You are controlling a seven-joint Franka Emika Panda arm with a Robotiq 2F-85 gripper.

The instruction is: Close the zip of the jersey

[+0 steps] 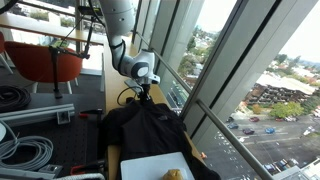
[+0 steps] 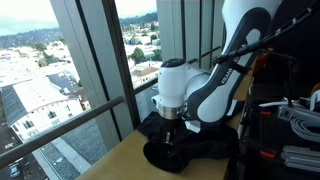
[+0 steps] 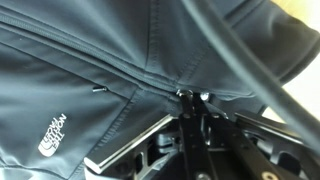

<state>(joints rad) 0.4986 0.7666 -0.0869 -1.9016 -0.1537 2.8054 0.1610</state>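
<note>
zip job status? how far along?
Done: the claw is down on the jersey, tips right at the zip line. In hand: apparently pulling the zip closed there, with the claw pinching something. Left: the last bit of the closing pull. The wrist view shows the zip already closed up to the claw.

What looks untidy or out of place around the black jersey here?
Only the jersey stands out: it lies spread out but a little rumpled, bunched under the tool. In the wrist view the fabric creases along the zip. No tear or spill shows.
</note>
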